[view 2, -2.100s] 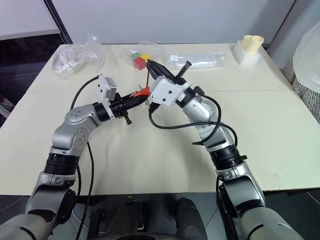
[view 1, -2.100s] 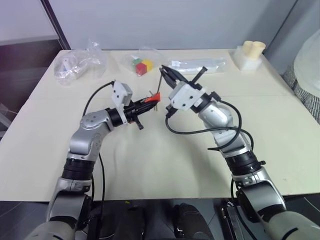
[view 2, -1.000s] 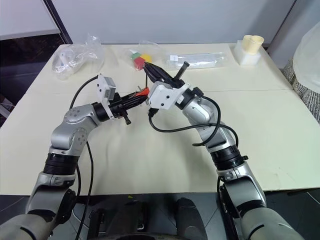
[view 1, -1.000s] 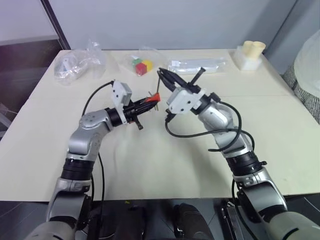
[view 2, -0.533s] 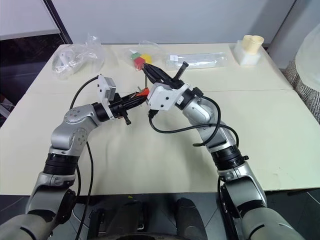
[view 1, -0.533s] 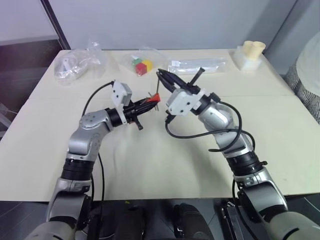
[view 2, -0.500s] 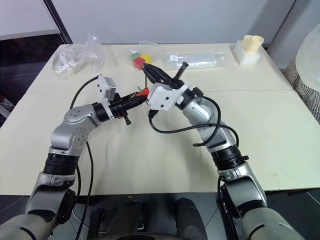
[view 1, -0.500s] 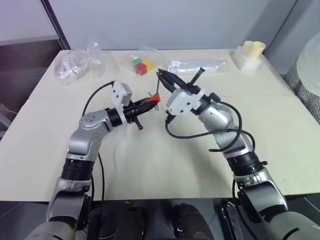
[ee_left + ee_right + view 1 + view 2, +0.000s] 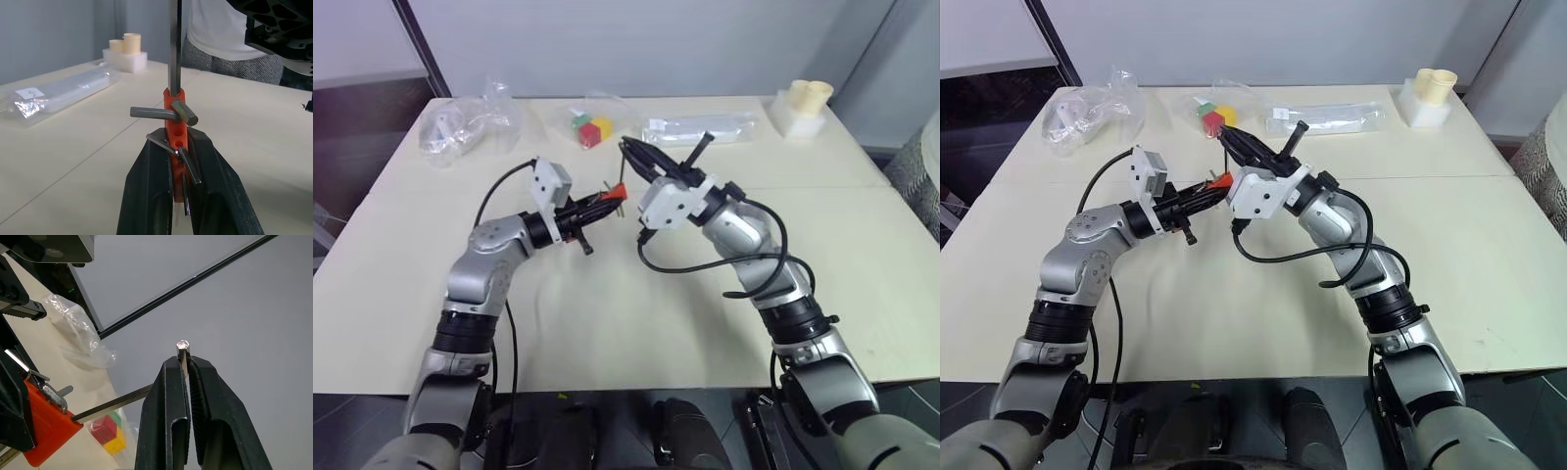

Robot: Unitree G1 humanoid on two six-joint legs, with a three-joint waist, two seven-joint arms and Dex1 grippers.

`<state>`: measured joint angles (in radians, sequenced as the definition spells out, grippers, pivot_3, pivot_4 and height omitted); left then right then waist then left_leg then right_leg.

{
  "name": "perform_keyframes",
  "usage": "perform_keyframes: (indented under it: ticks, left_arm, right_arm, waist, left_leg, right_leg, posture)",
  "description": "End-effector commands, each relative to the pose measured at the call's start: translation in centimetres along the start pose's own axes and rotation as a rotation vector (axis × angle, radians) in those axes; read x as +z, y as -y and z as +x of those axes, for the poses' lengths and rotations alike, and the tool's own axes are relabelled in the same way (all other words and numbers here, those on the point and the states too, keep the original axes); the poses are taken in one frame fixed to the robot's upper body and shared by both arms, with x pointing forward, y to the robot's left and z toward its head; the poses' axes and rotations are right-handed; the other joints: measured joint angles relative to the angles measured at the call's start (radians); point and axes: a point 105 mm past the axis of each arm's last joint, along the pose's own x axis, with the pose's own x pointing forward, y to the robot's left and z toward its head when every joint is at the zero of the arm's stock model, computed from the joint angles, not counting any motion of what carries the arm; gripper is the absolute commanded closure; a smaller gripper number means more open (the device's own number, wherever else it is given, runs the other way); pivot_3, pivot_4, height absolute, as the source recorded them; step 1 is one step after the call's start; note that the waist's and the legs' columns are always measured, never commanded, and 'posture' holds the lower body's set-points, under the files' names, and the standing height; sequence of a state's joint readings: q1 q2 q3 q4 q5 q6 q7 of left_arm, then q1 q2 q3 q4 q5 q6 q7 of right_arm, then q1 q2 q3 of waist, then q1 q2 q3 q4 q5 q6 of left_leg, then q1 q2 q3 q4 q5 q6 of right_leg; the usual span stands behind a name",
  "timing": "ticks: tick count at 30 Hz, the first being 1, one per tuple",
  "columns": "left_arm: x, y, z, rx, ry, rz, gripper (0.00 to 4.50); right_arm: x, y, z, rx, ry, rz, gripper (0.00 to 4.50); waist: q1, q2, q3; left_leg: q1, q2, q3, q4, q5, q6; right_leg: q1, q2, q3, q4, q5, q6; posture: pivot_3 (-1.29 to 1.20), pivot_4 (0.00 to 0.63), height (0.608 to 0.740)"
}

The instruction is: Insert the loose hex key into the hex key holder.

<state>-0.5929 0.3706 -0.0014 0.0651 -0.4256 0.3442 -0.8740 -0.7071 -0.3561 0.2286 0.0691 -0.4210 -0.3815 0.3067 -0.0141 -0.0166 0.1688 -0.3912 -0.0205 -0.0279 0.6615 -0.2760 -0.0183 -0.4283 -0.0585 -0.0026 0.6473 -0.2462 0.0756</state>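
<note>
From the head views, the left gripper (image 9: 603, 203) is clamped shut on the hex key holder (image 9: 618, 190), held in the air above the middle of the table (image 9: 607, 313). The right gripper (image 9: 631, 153) sits just at one o'clock of the holder, closed on the loose hex key (image 9: 174, 44). Behind them, at twelve o'clock, a clear bag of coloured cubes (image 9: 589, 128) lies on the table; a crumpled plastic bag (image 9: 465, 125) is at ten o'clock, a long clear packet (image 9: 700, 126) at one o'clock, and a white foam block with two cream cups (image 9: 805, 106) toward two o'clock. In the left wrist view, the black fingers (image 9: 151, 191) pinch the red-orange holder, short grey keys jutting from it, and the loose key's long shaft enters the holder's end hole; a person in a white top (image 9: 220, 27) stands beyond the table. In the right wrist view, the fingers (image 9: 166, 416) squeeze the key's short leg, its long leg reaching to the holder's end.
</note>
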Motion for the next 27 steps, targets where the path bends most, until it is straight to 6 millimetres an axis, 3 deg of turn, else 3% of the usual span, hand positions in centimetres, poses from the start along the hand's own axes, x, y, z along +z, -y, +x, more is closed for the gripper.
perform_keyframes:
  ticks: [1, 27]
  left_arm:
    - [2.0, 0.2, 0.1, -0.015, 0.058, 0.051, 4.50]
    - [1.8, 0.2, 0.0, -0.017, 0.050, 0.045, 4.50]
  right_arm:
    - [1.2, 0.6, 0.4, -0.002, 0.054, -0.039, 4.49]
    - [2.4, -0.4, 0.5, 0.066, 0.114, -0.048, 4.49]
  waist:
    - [0.000, 0.000, 0.000]
    - [0.000, 0.000, 0.000]
  left_leg:
    - [0.000, 0.000, 0.000, 0.000, 0.000, 0.000]
    - [0.000, 0.000, 0.000, 0.000, 0.000, 0.000]
  right_leg:
    - [0.000, 0.000, 0.000, 0.000, 0.000, 0.000]
    - [0.000, 0.000, 0.000, 0.000, 0.000, 0.000]
  posture:
    - [0.00, 0.150, 0.740]
    - [0.00, 0.150, 0.740]
